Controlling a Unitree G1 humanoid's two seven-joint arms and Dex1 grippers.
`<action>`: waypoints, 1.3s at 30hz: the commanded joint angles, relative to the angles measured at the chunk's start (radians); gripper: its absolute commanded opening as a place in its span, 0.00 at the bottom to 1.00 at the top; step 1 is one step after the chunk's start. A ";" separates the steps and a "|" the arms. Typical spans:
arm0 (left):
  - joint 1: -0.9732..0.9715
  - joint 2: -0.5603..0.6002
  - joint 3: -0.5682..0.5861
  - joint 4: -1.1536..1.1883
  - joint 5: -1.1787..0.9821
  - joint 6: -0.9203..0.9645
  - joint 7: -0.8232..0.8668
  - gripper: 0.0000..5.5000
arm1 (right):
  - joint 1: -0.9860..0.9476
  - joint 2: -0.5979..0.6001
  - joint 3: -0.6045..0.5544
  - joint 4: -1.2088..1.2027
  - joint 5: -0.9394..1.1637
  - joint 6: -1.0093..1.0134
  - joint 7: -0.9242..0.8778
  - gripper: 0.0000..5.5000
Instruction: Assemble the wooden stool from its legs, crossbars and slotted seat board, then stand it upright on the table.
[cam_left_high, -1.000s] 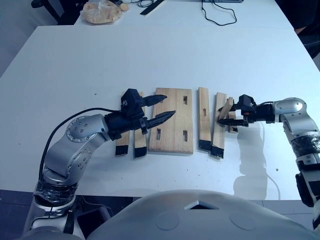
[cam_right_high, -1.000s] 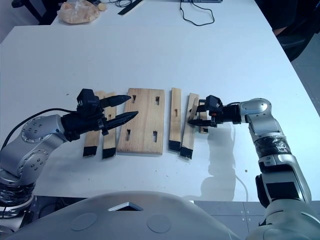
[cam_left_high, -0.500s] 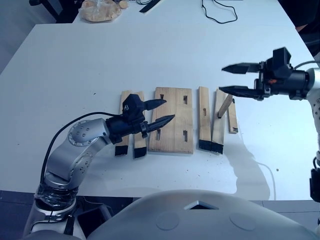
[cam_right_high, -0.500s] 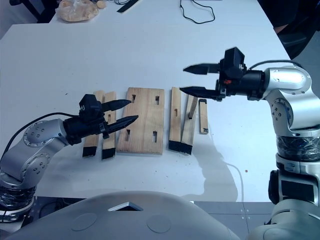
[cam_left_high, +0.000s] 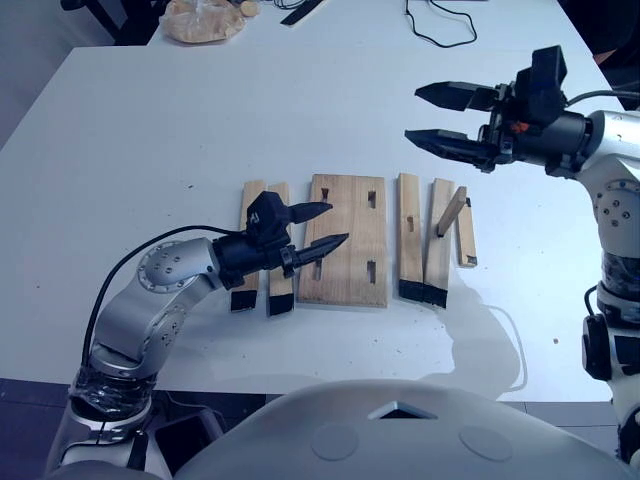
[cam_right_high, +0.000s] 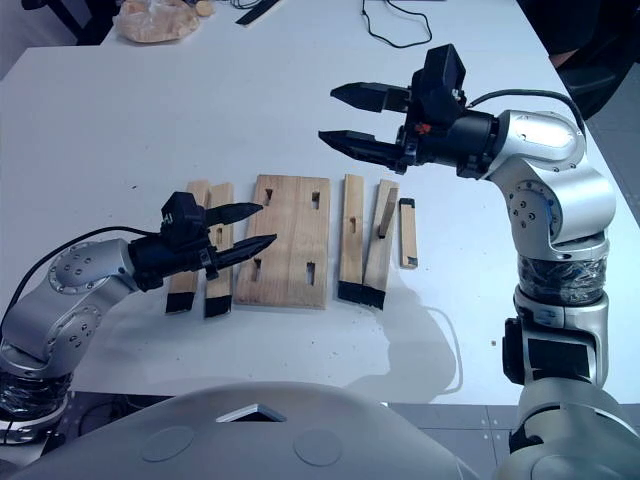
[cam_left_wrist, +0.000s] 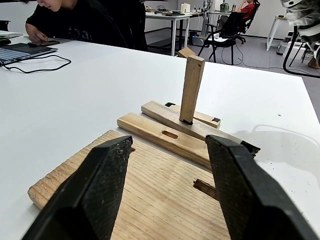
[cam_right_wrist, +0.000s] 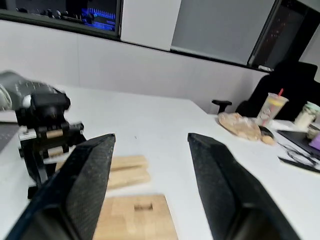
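Now right fingers (cam_left_high: 440, 95) have let go and lifted clear, spread and empty, leaving the crossbar (cam_left_high: 451, 210) standing in a slot of a leg (cam_left_high: 438, 245) right of the board (cam_left_high: 345, 240), near the desk (cam_left_high: 150, 130) centre; left fingers (cam_left_high: 322, 245), also spread, hover over the board, so the first joint looks seated.

The seat board (cam_left_high: 344, 240) lay mid-worktop (cam_left_high: 300, 110) between the left legs (cam_left_high: 279, 288) and the right legs (cam_left_high: 407, 235), a crossbar (cam_left_high: 450, 211) propped tilted on the outermost right one.
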 joint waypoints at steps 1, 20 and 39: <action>0.047 0.036 0.033 0.009 0.017 -0.010 -0.017 0.50 | 0.075 -0.012 0.064 0.072 -0.093 -0.059 0.023 0.48; 0.102 0.041 0.066 0.007 0.044 -0.031 -0.021 0.50 | 0.172 -0.015 -0.110 -0.199 0.286 0.134 -0.095 0.48; 0.158 0.020 0.037 0.047 0.097 -0.069 -0.009 0.50 | 0.610 -0.303 0.192 0.260 -0.393 -0.482 0.236 0.48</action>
